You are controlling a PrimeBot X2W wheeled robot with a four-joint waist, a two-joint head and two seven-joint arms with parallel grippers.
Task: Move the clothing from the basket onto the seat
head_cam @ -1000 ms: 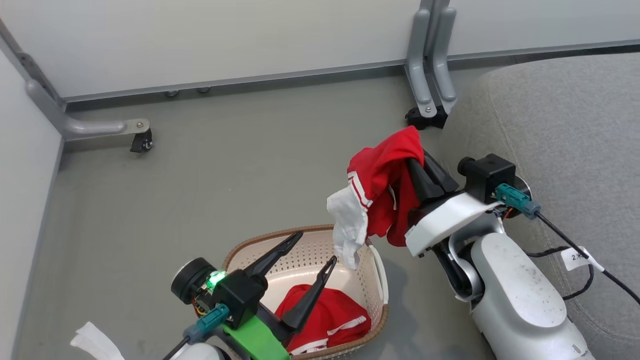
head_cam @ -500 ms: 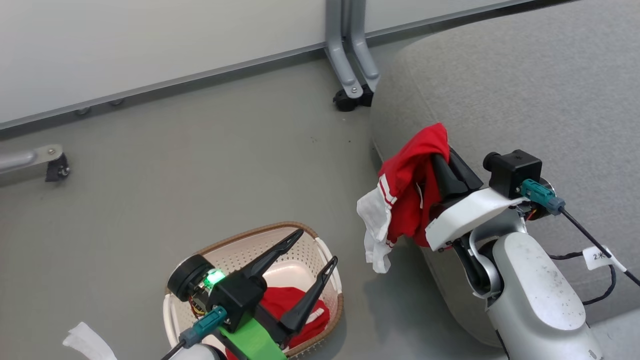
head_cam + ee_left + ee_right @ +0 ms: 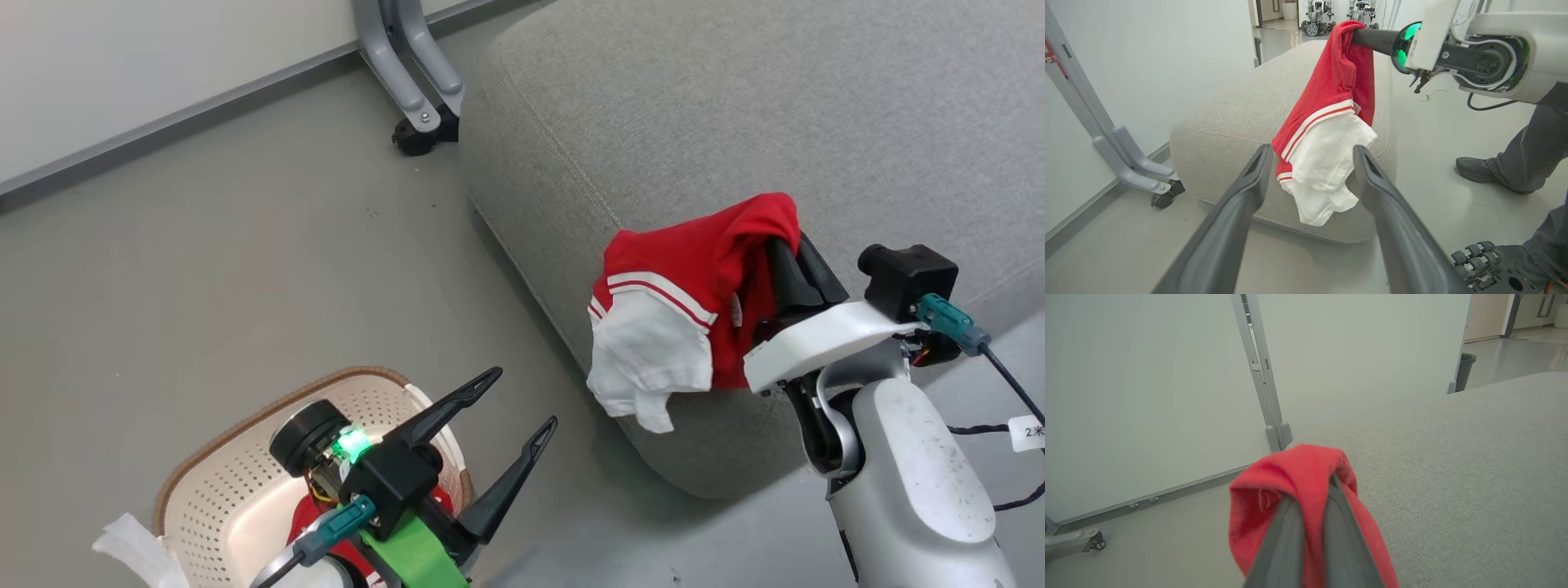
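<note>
Right hand (image 3: pixel 788 245) is pressed together on a soft bright red fabric garment with white stripes and a white lining (image 3: pixel 702 269). It's pinching a bunched-up red fold at the top, so the two long dark fingers are mostly buried in cloth. The garment hangs in the air at the front corner of the large grey fabric sofa seat (image 3: pixel 735 106). The red part is on top and the white lining droops down past the rounded edge toward the grey floor (image 3: pixel 204 269). In the left wrist view the lowest white bit stops short of the floor. Can't tell if the cloth actually touches the cushion or just hangs beside it.

Left hand (image 3: pixel 522 398) is spread wide with nothing between the fingers. It hovers by the cream perforated plastic laundry basket with the brown woven-look rim (image 3: pixel 220 457), fingertips poking out past the rim over the floor. The basket sits on the floor, well apart from the seat. There's a second red garment (image 3: pixel 302 518) in it, but just a sliver shows behind the left wrist, so no idea how it lies.

Other stuff: a grey metal partition foot with a black caster (image 3: pixel 416 131) is just beside the seat's far corner. There's also a person's dark shoe (image 3: pixel 1474 169) on the floor past the seat.
</note>
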